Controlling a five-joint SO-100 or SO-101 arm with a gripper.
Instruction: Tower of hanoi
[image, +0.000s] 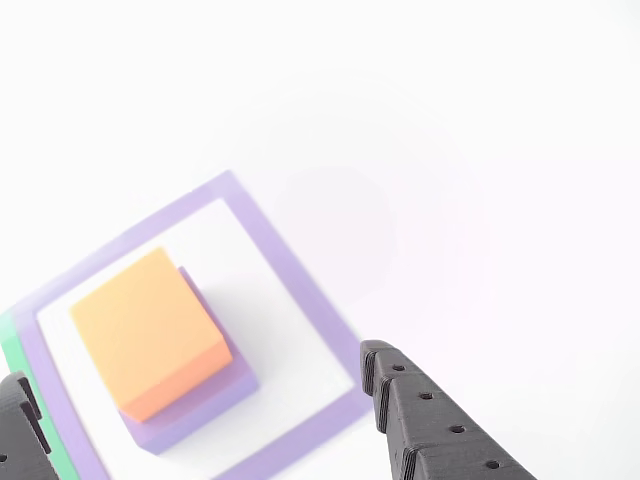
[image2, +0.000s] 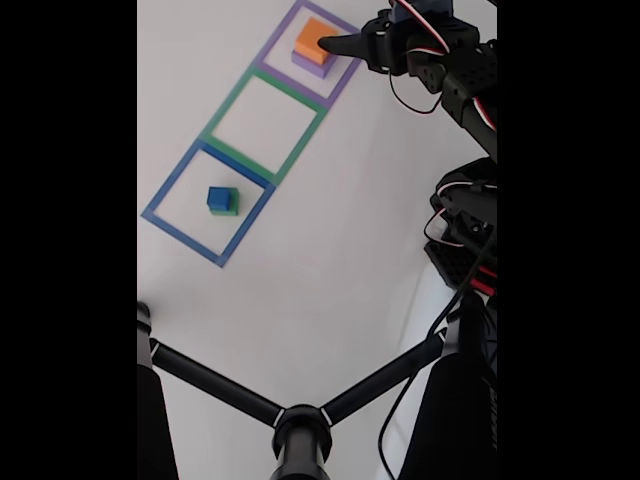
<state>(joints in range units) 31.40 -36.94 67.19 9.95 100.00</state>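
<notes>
- White tabletop (image2: 330, 260) fills the fixed view, black bars at both sides of the picture, a black tripod-like stand (image2: 300, 425) at the bottom edge.
- Three flat taped square outlines run in a diagonal row from the tabletop's lower left toward its top edge: blue outline (image2: 165, 190), green outline (image2: 225, 105), purple outline (image2: 345, 75).
- Blue cube (image2: 219, 197) sits on the green block (image2: 227, 209) inside the blue outline, roughly centred, well apart from the other blocks.
- Green outline holds nothing.
- Orange block (image2: 313, 40) sits on the purple block (image2: 312, 66) inside the purple outline, near the tabletop's top edge.
- In the other view, orange block (image: 145, 330) rests upright on purple block (image: 205, 405), which sticks out along the right and lower sides; purple outline (image: 300, 270) surrounds them, a green tape strip (image: 15, 350) at the left edge.
- Gripper (image: 200, 395) spread open, one dark finger at the lower left corner, one at lower right, stack between them, no contact visible.
- In the fixed view, gripper (image2: 340, 45) just beside the stack's right side, black arm (image2: 460, 75) with wires along the right edge.
</notes>
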